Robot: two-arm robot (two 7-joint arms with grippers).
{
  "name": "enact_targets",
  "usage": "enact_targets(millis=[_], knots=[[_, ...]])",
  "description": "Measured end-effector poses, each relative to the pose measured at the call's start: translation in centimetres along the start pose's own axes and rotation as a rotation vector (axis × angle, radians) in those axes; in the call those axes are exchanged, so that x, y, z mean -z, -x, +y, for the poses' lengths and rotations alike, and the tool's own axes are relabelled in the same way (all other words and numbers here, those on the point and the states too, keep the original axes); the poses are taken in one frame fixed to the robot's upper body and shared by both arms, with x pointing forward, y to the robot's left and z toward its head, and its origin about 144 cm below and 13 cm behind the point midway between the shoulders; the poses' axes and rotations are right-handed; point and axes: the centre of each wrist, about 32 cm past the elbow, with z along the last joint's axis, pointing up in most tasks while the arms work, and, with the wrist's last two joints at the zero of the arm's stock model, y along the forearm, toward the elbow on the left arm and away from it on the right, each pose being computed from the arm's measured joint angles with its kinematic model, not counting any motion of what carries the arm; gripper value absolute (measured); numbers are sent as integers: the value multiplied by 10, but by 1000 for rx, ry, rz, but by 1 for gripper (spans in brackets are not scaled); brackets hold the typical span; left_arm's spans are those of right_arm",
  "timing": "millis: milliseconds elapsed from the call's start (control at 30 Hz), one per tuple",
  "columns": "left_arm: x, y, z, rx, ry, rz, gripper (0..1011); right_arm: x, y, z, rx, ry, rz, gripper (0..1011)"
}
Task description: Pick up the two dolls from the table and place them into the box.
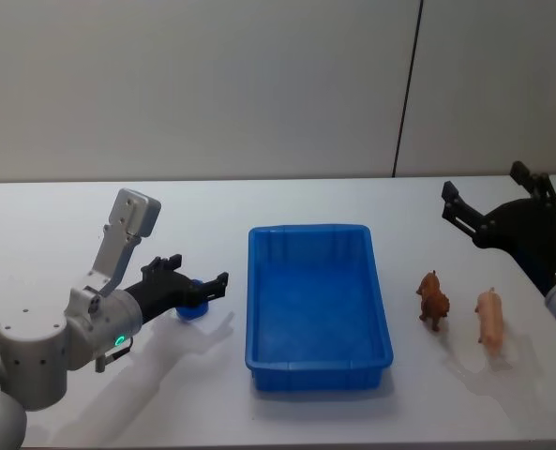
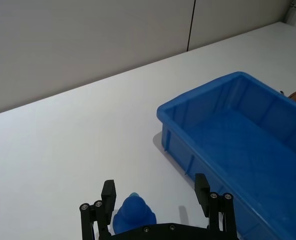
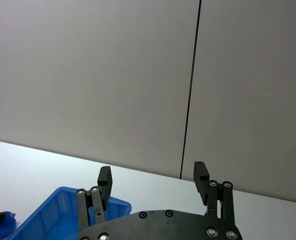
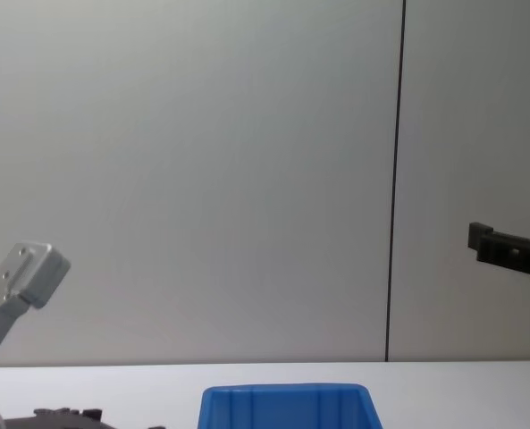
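Bin of bright blue ribbed plastic (image 1: 253, 300), rectangular with a thick rim, sits in the middle of the plain white desk (image 1: 71, 216). Just left of it the left gripper (image 1: 198, 272) hangs released, fingers spread, over a small blue cone-shaped toy (image 2: 134, 212). Right of the bin stand a brown animal figurine (image 1: 433, 300) and a pale pink pig figurine (image 1: 489, 317), near each other but apart. The right gripper (image 1: 484, 183) is raised at the far right, also released.

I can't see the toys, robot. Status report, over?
Left gripper open above the small blue toy. Right gripper open, raised behind the brown toy and pink toy. Box empty. Nothing blocks it.
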Motion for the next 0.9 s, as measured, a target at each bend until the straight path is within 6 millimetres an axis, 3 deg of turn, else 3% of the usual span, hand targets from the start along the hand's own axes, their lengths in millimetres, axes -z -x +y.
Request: enact_targets(millis=[900], knots=[[18, -29, -21, 22, -76, 4, 988, 0, 0, 0, 0, 0, 0, 1001]])
